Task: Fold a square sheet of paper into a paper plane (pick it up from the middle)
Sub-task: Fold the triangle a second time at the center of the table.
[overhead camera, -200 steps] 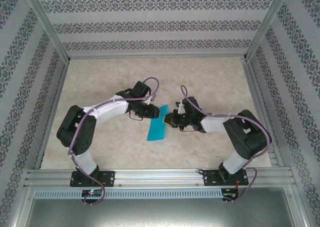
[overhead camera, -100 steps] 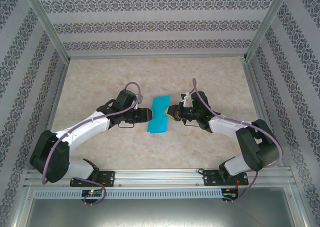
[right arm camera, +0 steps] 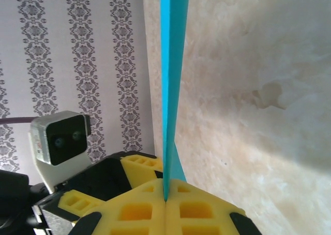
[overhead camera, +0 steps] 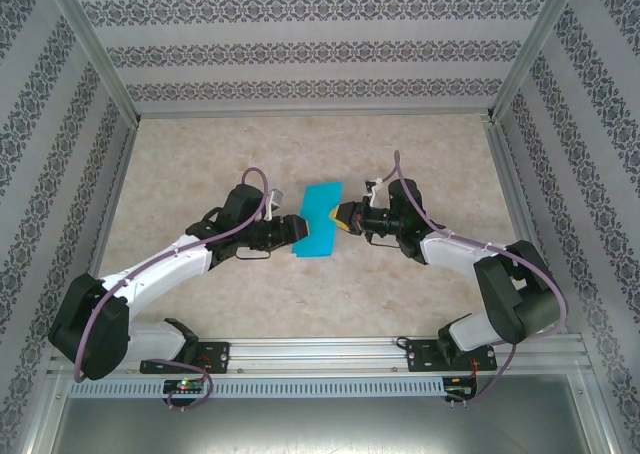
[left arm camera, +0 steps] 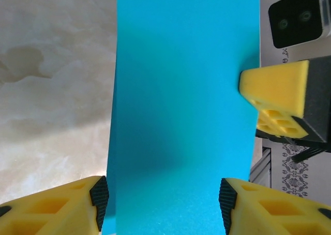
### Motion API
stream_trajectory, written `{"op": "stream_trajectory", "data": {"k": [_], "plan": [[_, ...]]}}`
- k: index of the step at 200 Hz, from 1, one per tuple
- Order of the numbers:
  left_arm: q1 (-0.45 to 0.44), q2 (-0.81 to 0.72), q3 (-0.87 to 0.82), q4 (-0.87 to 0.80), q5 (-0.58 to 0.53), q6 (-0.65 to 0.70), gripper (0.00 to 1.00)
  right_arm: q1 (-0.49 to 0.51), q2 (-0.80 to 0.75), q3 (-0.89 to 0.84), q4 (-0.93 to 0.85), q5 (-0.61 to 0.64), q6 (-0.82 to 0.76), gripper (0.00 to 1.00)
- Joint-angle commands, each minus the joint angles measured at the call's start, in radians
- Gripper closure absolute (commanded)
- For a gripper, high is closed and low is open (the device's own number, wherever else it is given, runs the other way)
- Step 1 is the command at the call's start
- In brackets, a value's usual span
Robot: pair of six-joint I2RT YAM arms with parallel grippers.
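Over the middle of the pale marbled surface [overhead camera: 200,164] we see the teal sheet of paper [overhead camera: 318,219] raised between the two arms, already narrowed to a strip — held up, we judge, so that both sides can be reached for the next crease. The right gripper [overhead camera: 343,217] is clamped tight on one long edge and carries it, while the left gripper [overhead camera: 297,229] stands partly spread with nothing pinched — its fingers either side of the strip's end, placed to close on it

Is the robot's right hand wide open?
No, the right gripper has its yellow fingers pressed together on the edge of the teal-blue paper.
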Motion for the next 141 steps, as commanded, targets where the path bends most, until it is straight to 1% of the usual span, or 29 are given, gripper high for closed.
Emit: {"op": "stream_trajectory", "data": {"k": [1, 38, 55, 88, 124, 141], "plan": [[0.010, -0.019, 0.003, -0.013, 0.002, 0.012, 0.38, -0.014, -0.025, 0.013, 0.062, -0.027, 0.030, 1.00], [0.010, -0.015, 0.004, 0.054, 0.052, -0.033, 0.43, -0.014, -0.026, 0.011, 0.081, -0.025, 0.045, 1.00], [0.010, -0.017, 0.005, 0.065, 0.071, -0.046, 0.48, -0.012, -0.027, 0.012, 0.082, -0.024, 0.044, 1.00], [0.010, -0.032, 0.037, -0.010, 0.061, -0.006, 0.57, -0.014, -0.024, 0.005, 0.064, -0.023, 0.025, 1.00], [0.012, -0.042, 0.049, -0.058, 0.044, 0.024, 0.63, -0.013, -0.021, -0.003, 0.039, -0.022, -0.001, 1.00], [0.012, -0.037, 0.049, -0.064, 0.044, 0.026, 0.70, -0.014, -0.013, -0.005, 0.047, -0.029, -0.002, 0.99]]}}
